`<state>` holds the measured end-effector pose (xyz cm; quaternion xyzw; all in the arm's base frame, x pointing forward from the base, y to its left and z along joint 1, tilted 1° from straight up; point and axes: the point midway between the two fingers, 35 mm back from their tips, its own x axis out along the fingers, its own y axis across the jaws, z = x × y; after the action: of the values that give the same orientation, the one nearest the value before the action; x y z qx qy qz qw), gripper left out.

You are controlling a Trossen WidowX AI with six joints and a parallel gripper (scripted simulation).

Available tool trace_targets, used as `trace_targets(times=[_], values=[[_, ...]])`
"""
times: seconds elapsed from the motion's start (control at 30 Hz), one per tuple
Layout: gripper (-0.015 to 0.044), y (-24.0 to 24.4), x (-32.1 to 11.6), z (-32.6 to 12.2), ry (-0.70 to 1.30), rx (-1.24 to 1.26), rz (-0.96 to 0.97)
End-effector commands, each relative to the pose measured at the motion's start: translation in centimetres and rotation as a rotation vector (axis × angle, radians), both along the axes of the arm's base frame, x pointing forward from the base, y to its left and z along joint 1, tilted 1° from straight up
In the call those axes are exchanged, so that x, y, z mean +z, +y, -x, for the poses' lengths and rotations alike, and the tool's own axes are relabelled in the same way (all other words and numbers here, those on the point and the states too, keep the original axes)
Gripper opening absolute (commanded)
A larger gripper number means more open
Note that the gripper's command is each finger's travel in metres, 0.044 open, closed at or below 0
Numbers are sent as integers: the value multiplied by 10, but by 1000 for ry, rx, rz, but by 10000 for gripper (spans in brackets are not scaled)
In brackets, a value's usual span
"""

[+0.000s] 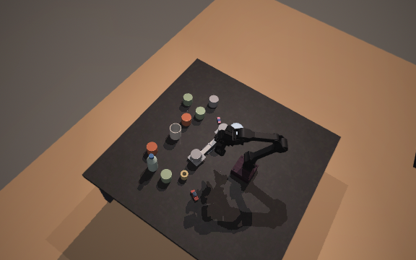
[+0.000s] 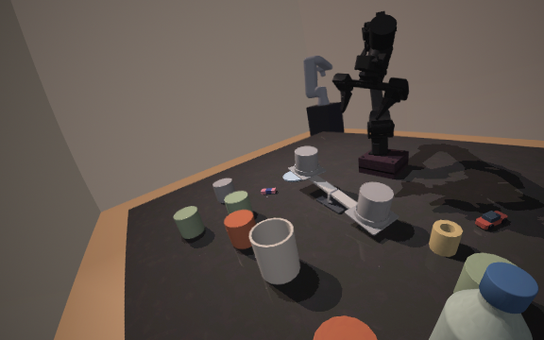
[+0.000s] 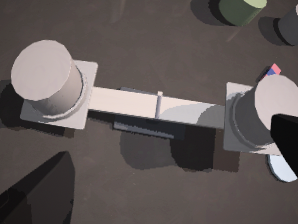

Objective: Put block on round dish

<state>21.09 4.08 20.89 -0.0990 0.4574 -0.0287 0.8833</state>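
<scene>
Hovering gripper [image 1: 219,144] [image 2: 363,113] [image 3: 176,143]: above the balance [image 1: 208,147] [image 2: 340,195] [image 3: 125,102], fingers spread wide, nothing between them, touching neither cup.
Cup by the yellow ring: this grey cup [image 1: 196,155] [image 2: 375,203] [image 3: 42,70] stands upside down on its end plate; the yellow ring [image 1: 181,176] [image 2: 444,243] is near it on the table.
Cup by the dish: the matching grey cup [image 1: 223,127] [image 2: 306,160] [image 3: 280,102] stands upside down on the other end plate, partly behind a finger in the wrist view.
Block: out of sight; I cannot tell which cup covers it.
Dish: the pale round dish [image 1: 237,126] [image 2: 292,177] [image 3: 284,169] lies on the table near that second cup, partly hidden by the arm from above.
Mug: a pale open mug [image 1: 175,131] [image 2: 277,255] stands upright, apart from the balance.
Bottle: a blue-capped bottle [image 1: 152,163] [image 2: 484,312] stands upright near a green cylinder [image 1: 166,175] [image 2: 477,271].
Car: a small red car [image 1: 194,195] [image 2: 491,220] sits well apart from the dish.
</scene>
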Motion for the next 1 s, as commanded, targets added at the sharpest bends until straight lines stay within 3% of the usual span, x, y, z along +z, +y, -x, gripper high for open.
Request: trace_targets(times=[0.0, 0.97], values=[[440, 8, -3, -10, 68, 91, 48], [440, 65, -68, -101, 519, 925, 247]])
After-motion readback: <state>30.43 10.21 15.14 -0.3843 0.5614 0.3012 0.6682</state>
